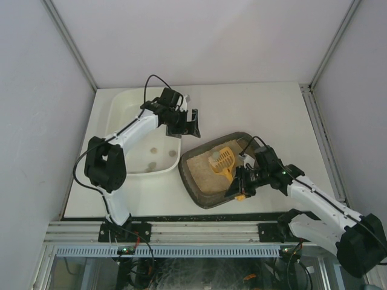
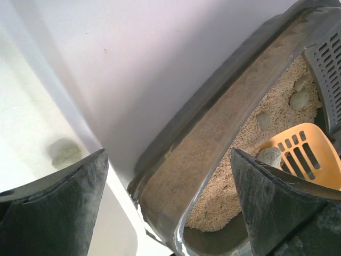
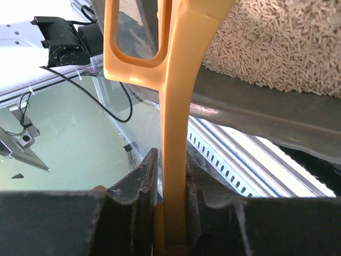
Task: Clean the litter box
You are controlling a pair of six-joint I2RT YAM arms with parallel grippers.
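A: Ok, room first: white panel walls [image 1: 199,42] on three sides, alu posts [image 1: 69,42] in the corners, flat white bench [image 1: 266,115] below.
B: Matte top. Metal rail [image 1: 199,228] along the near edge w/ both arm bases on it.
A: Litter box [image 1: 195,196] sits front-centre on the bench, turned at an angle, just beside the right front corner of the white tub [image 1: 130,92].
B: Dark grey plastic, rounded rectangle, inner wall dusted beige. Litter [image 3: 277,48] is pale beige pellets, short like rice grains.
A: Tub's smooth white plastic, rounded corners, bigger than the box. Couple of grey-green clumps [image 1: 153,151] on its floor.
B: Scoop [image 1: 222,160] is orange-yellow plastic w/ a slotted blade. It's over the litter, one lumpy grey clump [image 1: 213,159] on it.
A: Right claw [image 1: 240,184] is clenched on the scoop's flat handle, near the box's front rim. Wrist cam shows the handle pinched between both black pads [image 3: 139,186].
B: Left claw [image 1: 188,124]?
A: Released, fingers spread wide, nothing in it. Hangs above the tub's right edge, by the box's far-left corner.
B: Its cam has tub wall on one side, box rim on the other, and a few more grey lumps [image 2: 298,98] in the litter past the scoop.
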